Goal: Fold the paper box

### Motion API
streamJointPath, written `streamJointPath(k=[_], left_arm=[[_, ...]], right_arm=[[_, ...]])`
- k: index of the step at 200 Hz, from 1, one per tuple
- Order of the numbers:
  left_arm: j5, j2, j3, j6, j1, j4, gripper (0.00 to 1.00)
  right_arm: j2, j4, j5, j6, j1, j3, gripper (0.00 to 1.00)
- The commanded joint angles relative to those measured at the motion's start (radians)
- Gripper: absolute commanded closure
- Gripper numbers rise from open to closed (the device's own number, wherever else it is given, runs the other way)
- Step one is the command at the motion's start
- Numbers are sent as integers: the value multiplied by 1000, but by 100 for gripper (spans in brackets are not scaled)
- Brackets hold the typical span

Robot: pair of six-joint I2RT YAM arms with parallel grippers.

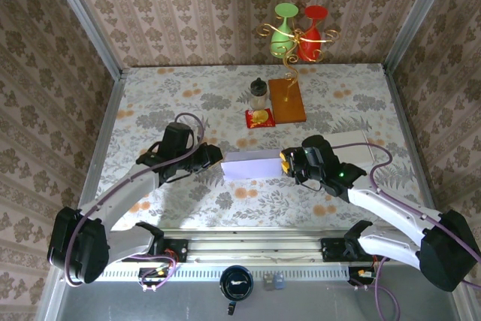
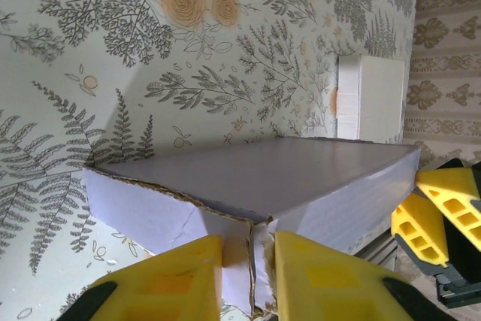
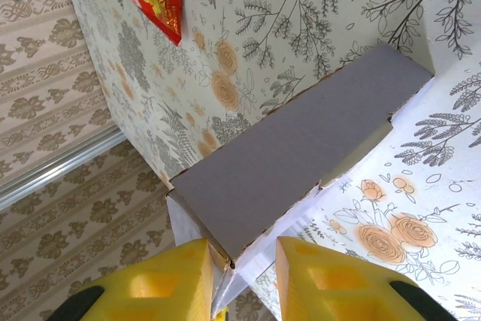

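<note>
Top external: paper box (image 1: 252, 165) at the middle of the table (image 1: 150, 95), left pincer (image 1: 218, 157) at its 9 o'clock closing on an end flap (image 2: 237, 261), right pincer (image 1: 284, 162) astride the 3 o'clock end, cannot tell if gripping; could tear the flap if pulled apart

Paper box (image 2: 255, 186) flap between left fingers (image 2: 173, 283): contact unclear; fingers cropped below.

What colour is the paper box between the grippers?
Pale lilac-grey paper box, brown at its raw edges; best in the left wrist view.
</note>
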Motion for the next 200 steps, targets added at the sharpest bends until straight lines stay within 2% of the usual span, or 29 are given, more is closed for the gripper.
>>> streamJointPath(k=[1, 32, 81, 119, 149, 170, 200], left_arm=[[-19, 38, -51, 76, -35, -59, 80], [-62, 40, -57, 115, -68, -66, 84], [-154, -50, -95, 155, -115, -9, 86], [-243, -114, -193, 157, -227, 131, 86], [-342, -150, -308, 124, -338, 302, 85], [-378, -129, -353, 95, -381, 376, 85], [-354, -20, -363, 81, -408, 454, 84]], right_arm=[[47, -245, -5, -21, -1, -19, 71], [47, -273, -12, -44, -3, 5, 72], [-2, -290, -31, -132, -20, 38, 69], [-97, -172, -116, -318, -45, -12, 70], [-188, -234, -186, -424, -47, -72, 71], [-268, -262, -203, -428, -50, -145, 71], [-340, -223, -211, -382, -68, -254, 70]])
